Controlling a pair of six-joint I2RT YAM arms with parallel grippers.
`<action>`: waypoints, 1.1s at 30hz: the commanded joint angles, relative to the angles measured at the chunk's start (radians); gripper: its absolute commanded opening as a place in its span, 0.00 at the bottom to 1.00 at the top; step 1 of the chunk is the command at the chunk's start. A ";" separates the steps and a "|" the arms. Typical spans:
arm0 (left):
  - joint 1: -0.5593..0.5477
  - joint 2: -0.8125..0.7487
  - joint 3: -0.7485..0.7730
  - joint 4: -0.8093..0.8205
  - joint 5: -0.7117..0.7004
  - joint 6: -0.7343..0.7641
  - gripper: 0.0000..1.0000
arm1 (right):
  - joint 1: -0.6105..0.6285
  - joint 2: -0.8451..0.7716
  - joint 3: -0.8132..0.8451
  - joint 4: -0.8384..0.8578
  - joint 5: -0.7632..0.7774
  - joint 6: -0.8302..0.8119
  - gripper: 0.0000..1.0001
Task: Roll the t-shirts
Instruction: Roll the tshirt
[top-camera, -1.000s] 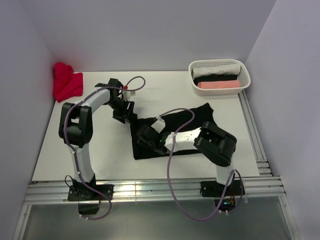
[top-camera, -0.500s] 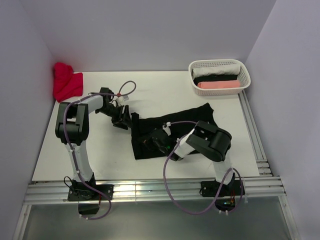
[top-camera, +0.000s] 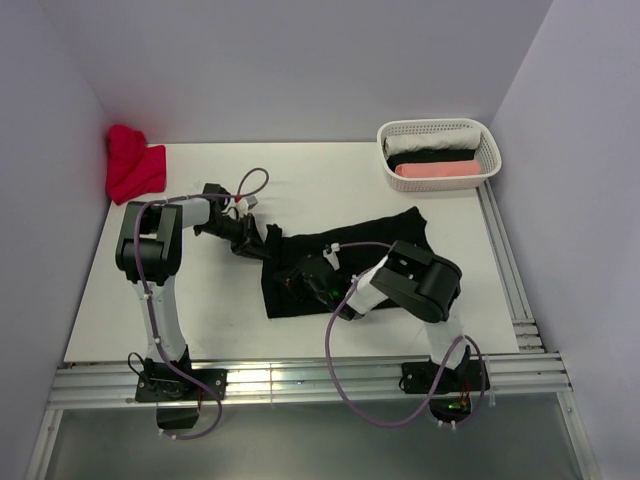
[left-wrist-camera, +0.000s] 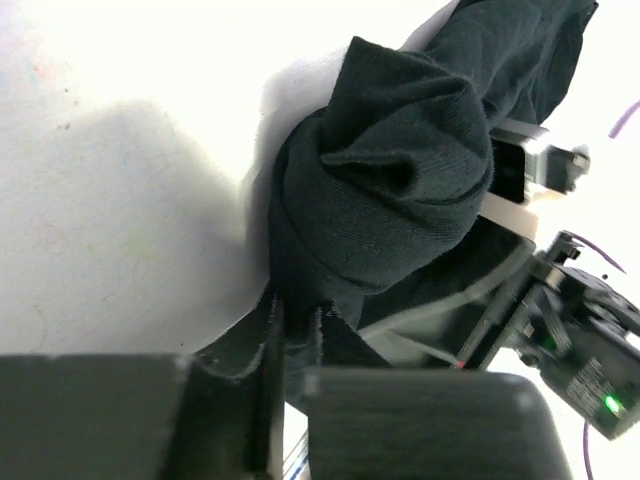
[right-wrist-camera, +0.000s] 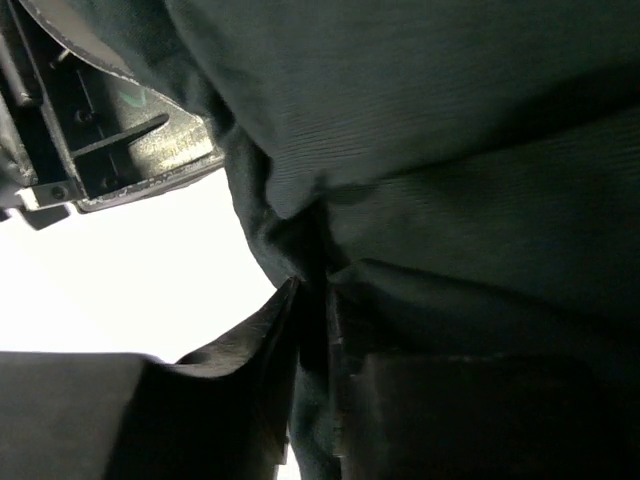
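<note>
A black t-shirt lies spread across the middle of the white table, its left end bunched up. My left gripper is at that end's far corner, shut on a fold of the cloth. In the left wrist view the gripper pinches dark fabric below a rounded bunch of the t-shirt. My right gripper is low on the same end, nearer the front. In its own view the gripper stands narrow, with a fold of the t-shirt caught between the fingers.
A red t-shirt lies heaped at the back left corner. A white lattice basket at the back right holds rolled white, black and pink tees. Metal rails run along the table's right and front edges.
The left gripper has come down toward the shirt's left corner and closed on the cloth. The right arm has turned its wrist, its gripper staying on the bunched end.
</note>
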 joint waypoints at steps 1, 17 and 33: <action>-0.015 -0.019 0.033 0.043 -0.101 0.005 0.04 | 0.016 -0.077 0.062 -0.326 0.072 -0.104 0.32; -0.017 -0.108 0.085 -0.141 -0.349 0.117 0.00 | 0.174 -0.194 0.536 -1.225 0.477 -0.310 0.40; -0.017 -0.116 0.097 -0.183 -0.390 0.124 0.00 | 0.208 0.055 0.820 -1.312 0.428 -0.417 0.24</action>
